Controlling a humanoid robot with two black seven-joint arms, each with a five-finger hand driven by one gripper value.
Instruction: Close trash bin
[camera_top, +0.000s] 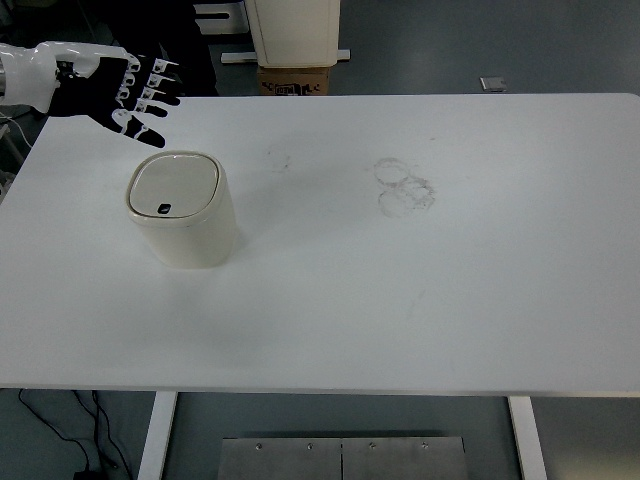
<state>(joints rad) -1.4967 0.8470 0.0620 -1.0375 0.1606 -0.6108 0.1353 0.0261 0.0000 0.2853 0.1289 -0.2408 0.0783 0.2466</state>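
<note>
My left hand (115, 85) hangs in the air over the far left corner of the white surface (450, 300), palm down, fingers (150, 90) spread and loose, holding nothing. It is only just clear of the cream trash bin (185, 215), which stands upright on the left part of the surface, nearer to me than the hand. The lid (172, 188) lies flat and flush inside the bin's rounded rim, with a small dark mark near its front edge; I see no gap along any side, so I judge the bin closed and the job as good as done.

What is left is to get away cleanly. I would draw the arm out toward my left edge at this height and not dip across the bin, since a brushed fingertip on a push-type lid might spring it open, and a knock to the side wall could slide or tip such a light container. I would leave the fingers relaxed, not curled, so nothing catches the rim.

My right hand is out of view. Faint ring marks (403, 187) stain the surface well to the right of the bin, and they have no bearing on the work.
</note>
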